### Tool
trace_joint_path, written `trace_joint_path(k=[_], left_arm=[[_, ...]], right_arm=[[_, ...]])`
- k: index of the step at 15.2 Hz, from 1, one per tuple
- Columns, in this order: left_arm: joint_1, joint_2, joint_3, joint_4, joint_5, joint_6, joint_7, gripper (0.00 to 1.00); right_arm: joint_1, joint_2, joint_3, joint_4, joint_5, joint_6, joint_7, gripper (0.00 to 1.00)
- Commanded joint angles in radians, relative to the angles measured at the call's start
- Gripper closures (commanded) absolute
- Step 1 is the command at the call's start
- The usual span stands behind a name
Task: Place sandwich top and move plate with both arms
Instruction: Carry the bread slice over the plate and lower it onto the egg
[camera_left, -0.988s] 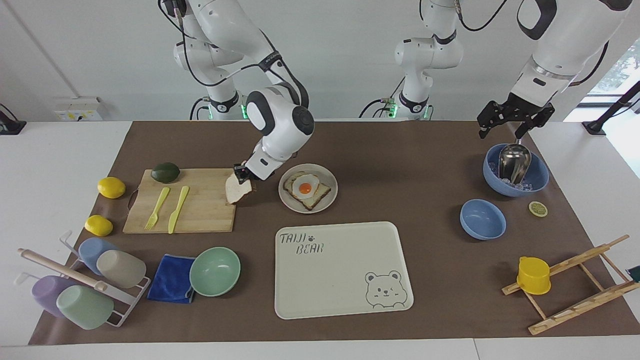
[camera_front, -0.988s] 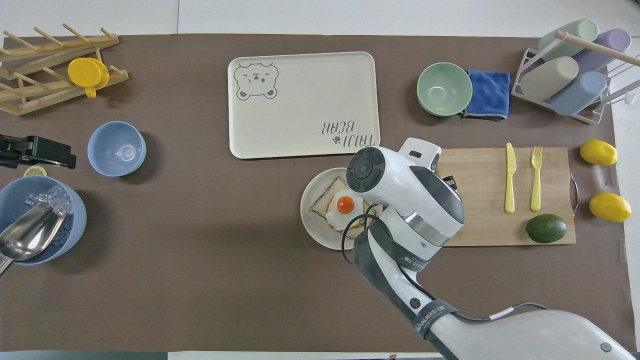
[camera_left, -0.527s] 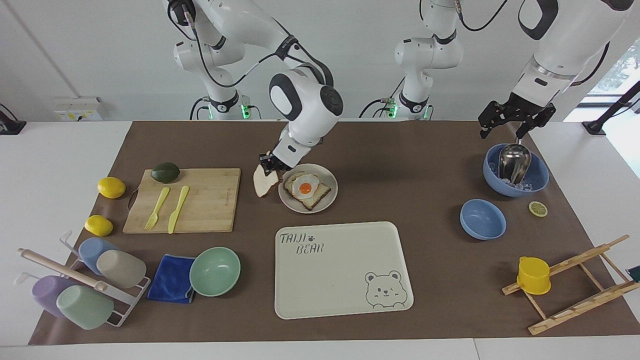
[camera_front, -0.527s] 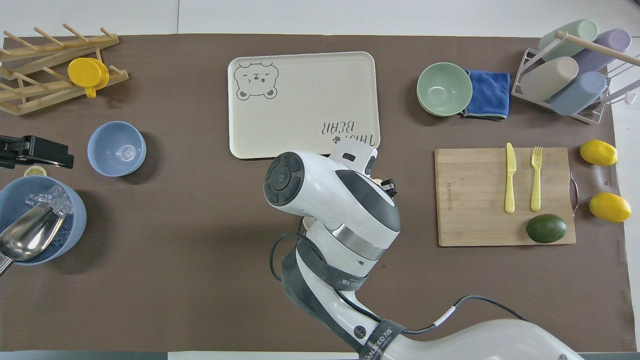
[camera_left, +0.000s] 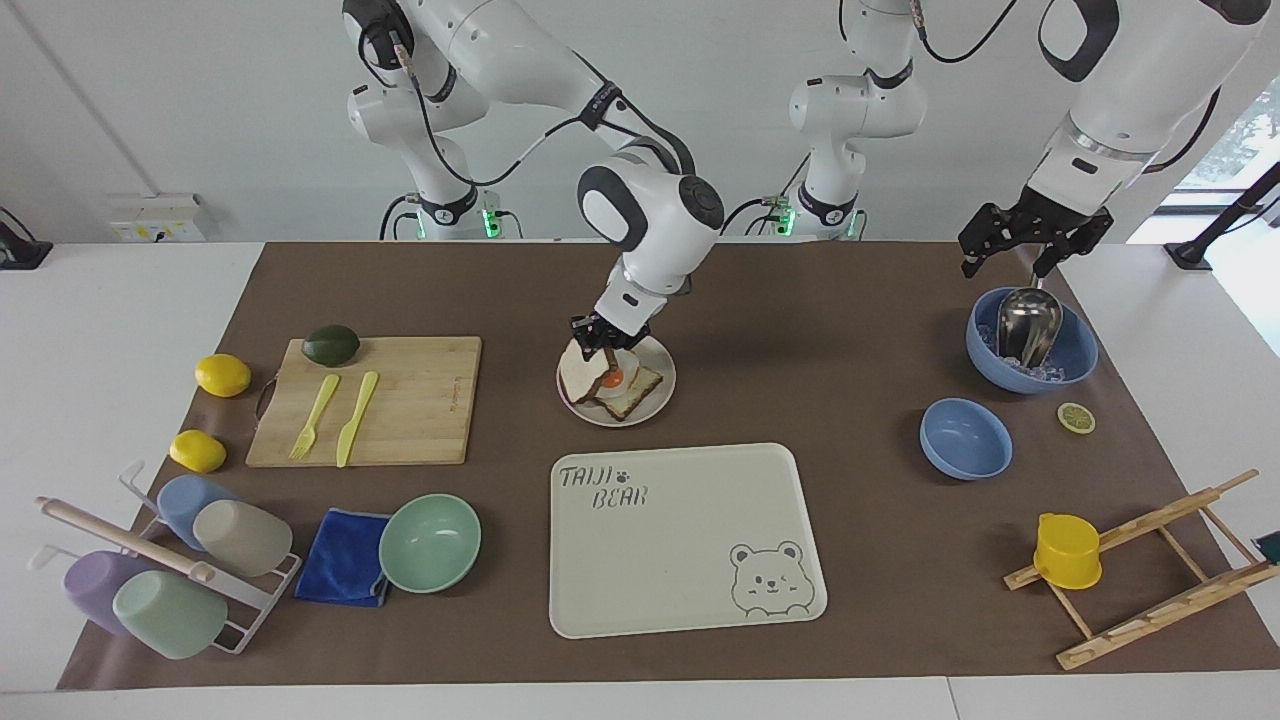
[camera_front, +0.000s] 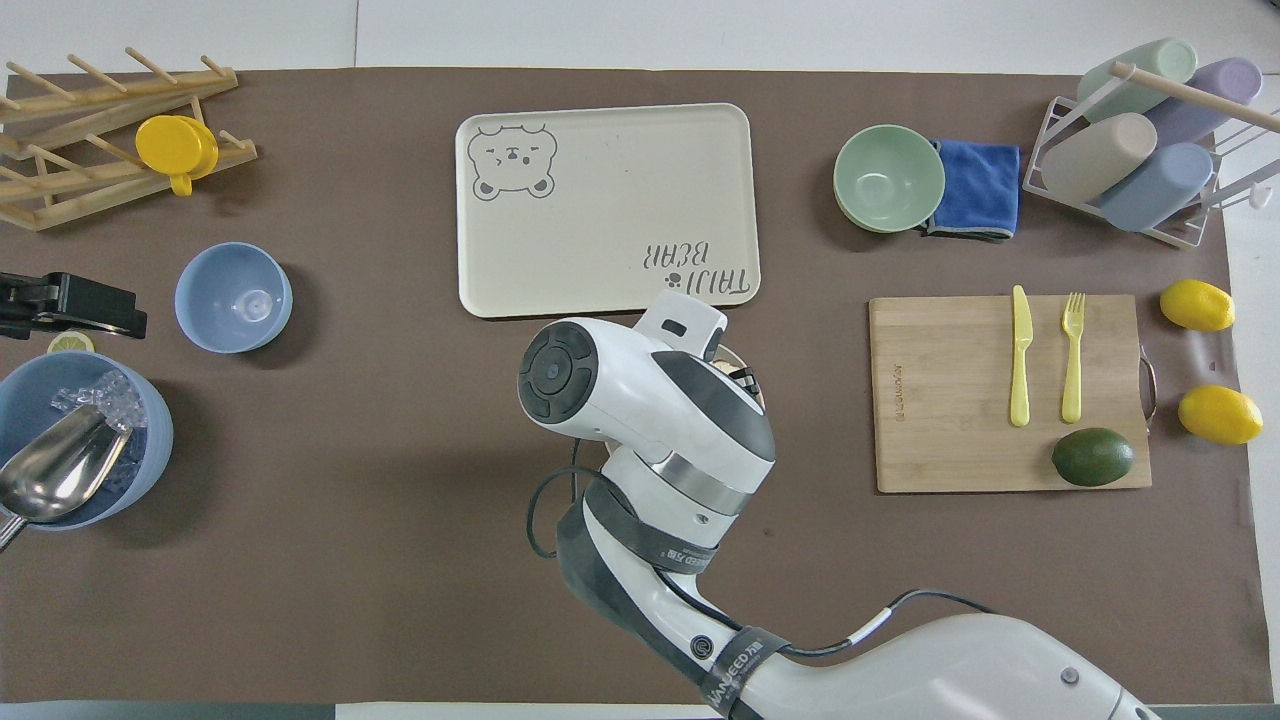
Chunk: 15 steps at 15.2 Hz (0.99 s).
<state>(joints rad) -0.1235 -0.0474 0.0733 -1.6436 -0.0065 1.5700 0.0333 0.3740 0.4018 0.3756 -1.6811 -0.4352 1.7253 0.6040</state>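
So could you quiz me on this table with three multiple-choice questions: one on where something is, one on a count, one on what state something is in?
1. Where is the sandwich top?
A. Flat on the cutting board
B. Held by the right gripper over the plate
C. On the bear tray

2. How many lemons lie beside the cutting board?
A. One
B. Two
C. Four

3. What is the left gripper doing?
A. Hanging over the ice bowl, holding nothing
B. Gripping the plate
C. Lifting the yellow cup

Answers:
1 B: in the facing view the slice hangs tilted from the right gripper, partly covering the egg toast.
2 B: two whole yellow lemons sit by the board's handle.
3 A: it hangs above the bowl with the metal scoop, with nothing between its fingers.
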Motion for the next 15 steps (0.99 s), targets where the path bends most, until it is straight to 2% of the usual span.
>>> trace_joint_path(k=[1,4,9,10,11,13,14,15], left_arm=[[-0.007,-0.028,0.006,-0.033,0.014,0.005,0.002,0.0],[-0.005,-0.028,0.006,-0.036,0.014,0.01,0.004,0.0],[-0.005,-0.052,0.008,-0.087,0.014,0.045,0.0,0.0],[-0.005,-0.052,0.008,-0.088,0.014,0.047,0.002,0.0],[-0.005,-0.052,0.006,-0.088,0.014,0.047,0.002,0.0],[-0.005,-0.052,0.008,-0.088,0.014,0.047,0.002,0.0],[-0.005,-0.052,0.006,-0.09,0.014,0.048,0.002,0.0],[-0.005,-0.052,0.008,-0.097,0.014,0.053,0.0,0.0]], right_arm=[[-0.012,-0.011,0.011,-0.04,0.039,0.068,0.022,1.0],[-0.018,-0.02,0.011,-0.103,0.041,0.163,0.049,1.0],[-0.017,-0.024,0.046,-0.14,0.044,0.23,0.132,0.98],[-0.017,-0.026,0.046,-0.156,0.044,0.265,0.134,0.78],[-0.023,-0.026,0.046,-0.17,0.044,0.298,0.134,0.65],[-0.021,-0.026,0.048,-0.169,0.044,0.31,0.134,0.5],[-0.02,-0.026,0.057,-0.163,0.044,0.306,0.134,0.33],[-0.026,-0.026,0.075,-0.151,0.052,0.304,0.134,0.0]])
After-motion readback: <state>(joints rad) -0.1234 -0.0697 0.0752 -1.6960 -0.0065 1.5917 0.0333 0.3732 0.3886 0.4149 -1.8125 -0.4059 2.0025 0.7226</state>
